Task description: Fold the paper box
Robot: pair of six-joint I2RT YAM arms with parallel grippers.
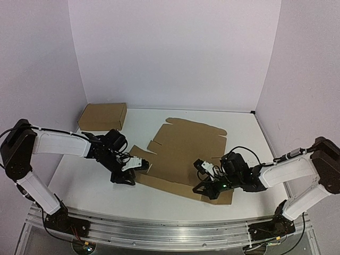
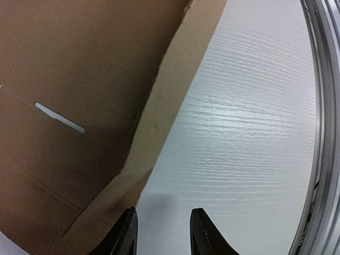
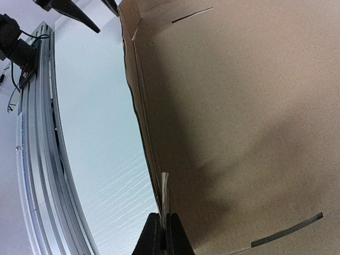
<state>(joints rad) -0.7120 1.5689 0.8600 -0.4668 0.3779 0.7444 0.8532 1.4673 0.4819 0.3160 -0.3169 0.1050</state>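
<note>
The paper box (image 1: 183,151) lies in the middle of the white table as a flat brown die-cut sheet with flaps and slits. At the sheet's near-left corner my left gripper (image 1: 139,166) is open. In the left wrist view only bare table shows between its jaws (image 2: 162,226), and its left finger (image 2: 127,234) sits beside the raised edge flap (image 2: 159,106). My right gripper (image 1: 204,185) is at the sheet's front edge. In the right wrist view it is (image 3: 164,226) shut on a thin, upright strip of the cardboard flap (image 3: 164,186).
A smaller plain brown cardboard box (image 1: 103,116) stands at the back left by the wall. An aluminium rail (image 1: 159,231) runs along the near table edge. Purple walls close in the table on three sides.
</note>
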